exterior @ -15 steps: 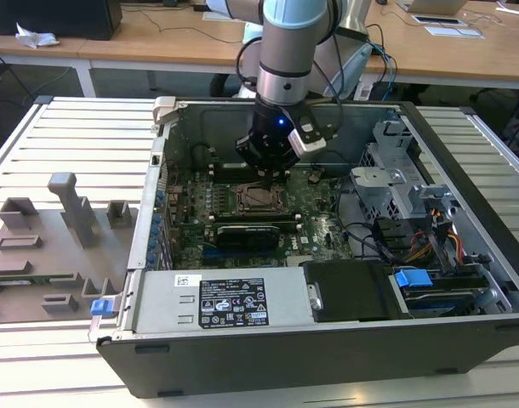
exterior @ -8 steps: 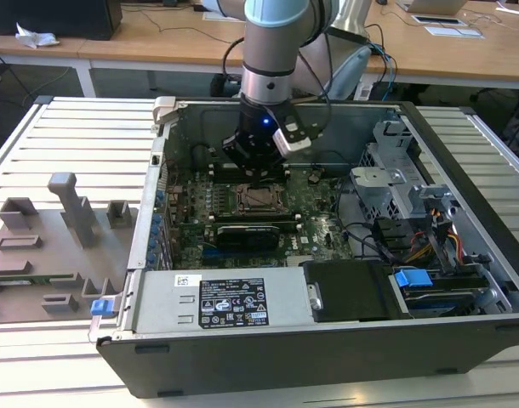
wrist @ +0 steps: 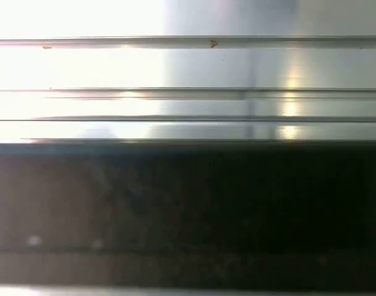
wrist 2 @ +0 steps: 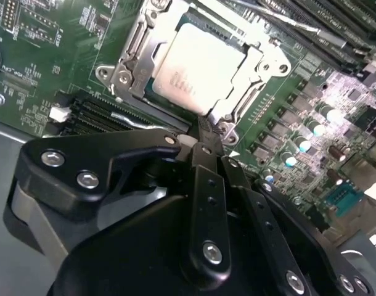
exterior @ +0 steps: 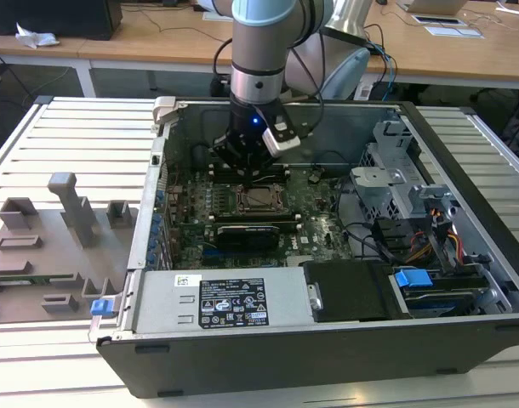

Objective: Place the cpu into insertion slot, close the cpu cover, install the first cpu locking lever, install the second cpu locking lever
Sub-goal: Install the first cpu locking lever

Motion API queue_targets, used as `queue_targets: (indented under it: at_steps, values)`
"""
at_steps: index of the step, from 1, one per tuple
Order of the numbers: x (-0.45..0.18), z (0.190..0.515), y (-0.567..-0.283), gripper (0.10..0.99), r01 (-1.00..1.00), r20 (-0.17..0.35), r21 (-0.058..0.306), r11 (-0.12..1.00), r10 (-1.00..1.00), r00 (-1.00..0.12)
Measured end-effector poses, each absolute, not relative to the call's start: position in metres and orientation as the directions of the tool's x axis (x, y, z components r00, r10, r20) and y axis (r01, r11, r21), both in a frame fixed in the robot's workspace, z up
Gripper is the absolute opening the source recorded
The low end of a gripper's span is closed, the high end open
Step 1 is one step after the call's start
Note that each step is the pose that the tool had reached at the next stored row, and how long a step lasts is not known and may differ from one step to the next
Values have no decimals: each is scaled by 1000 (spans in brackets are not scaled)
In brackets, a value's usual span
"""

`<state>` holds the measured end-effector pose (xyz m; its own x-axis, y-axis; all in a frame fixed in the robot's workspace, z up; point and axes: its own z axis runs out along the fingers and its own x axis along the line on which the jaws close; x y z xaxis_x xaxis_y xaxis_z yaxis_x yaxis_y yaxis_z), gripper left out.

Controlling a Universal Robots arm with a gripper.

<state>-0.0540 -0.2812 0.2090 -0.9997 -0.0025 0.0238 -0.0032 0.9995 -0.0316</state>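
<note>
Ribbed pale metal tabletop point(exterior: 64, 136) holds an open black computer case point(exterior: 327, 340). Inside, the small square silvery-beige cpu point(wrist 2: 197, 68) sits in its socket under the thin silvery cpu cover point(wrist 2: 145, 43). Beside it, the black gripper point(wrist 2: 209, 145) is pressed together.

One open computer case point(exterior: 327, 357) holds one green motherboard point(exterior: 191, 217), one cpu point(wrist 2: 200, 68) under one cpu cover point(wrist 2: 253, 61), and one labelled power supply point(exterior: 234, 302). One grey fixture board point(exterior: 38, 255) lies left.
</note>
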Motion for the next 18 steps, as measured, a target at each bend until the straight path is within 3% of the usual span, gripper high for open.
queue_targets:
  at_steps: [18]
  values:
    - [-43,209,-274,106,-3,30,-32,999,-2,-1000]
